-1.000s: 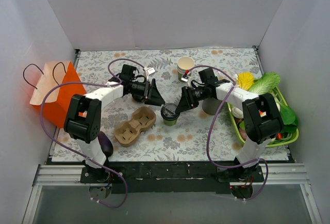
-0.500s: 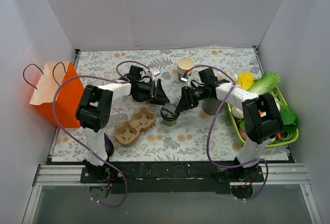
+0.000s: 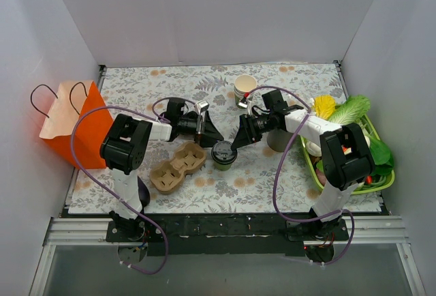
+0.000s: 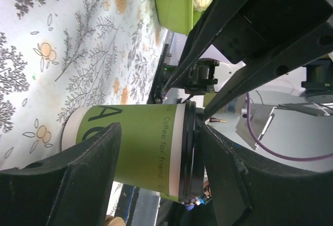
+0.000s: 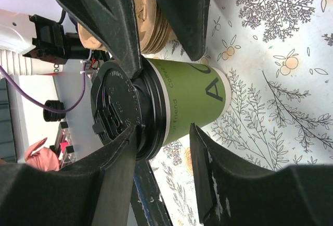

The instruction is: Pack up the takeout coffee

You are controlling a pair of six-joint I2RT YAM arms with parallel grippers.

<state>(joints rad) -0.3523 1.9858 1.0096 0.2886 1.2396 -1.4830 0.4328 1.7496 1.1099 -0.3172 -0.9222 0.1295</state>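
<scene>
The takeout coffee (image 3: 223, 153), a green cup with a black lid, stands upright on the flowered cloth at mid-table. My left gripper (image 3: 210, 132) is open just to its left. In the left wrist view the coffee (image 4: 140, 142) lies just past the left gripper (image 4: 156, 132), one finger over the cup's wall and the other beside the lid. My right gripper (image 3: 234, 147) is open on the coffee's right side. In the right wrist view one finger of the right gripper (image 5: 162, 132) rests against the lid of the coffee (image 5: 182, 98). The other finger stands off the cup's wall.
A brown cardboard cup carrier (image 3: 178, 165) lies just left of the coffee. An orange paper bag (image 3: 73, 127) stands at the far left. A stack of lidless cups (image 3: 245, 89) is behind. A green basket (image 3: 379, 184) of vegetables sits at the right edge.
My left gripper has swung down and toward the coffee, ending close beside its lid. The right arm has stayed put, and the coffee has shifted slightly toward the front.
</scene>
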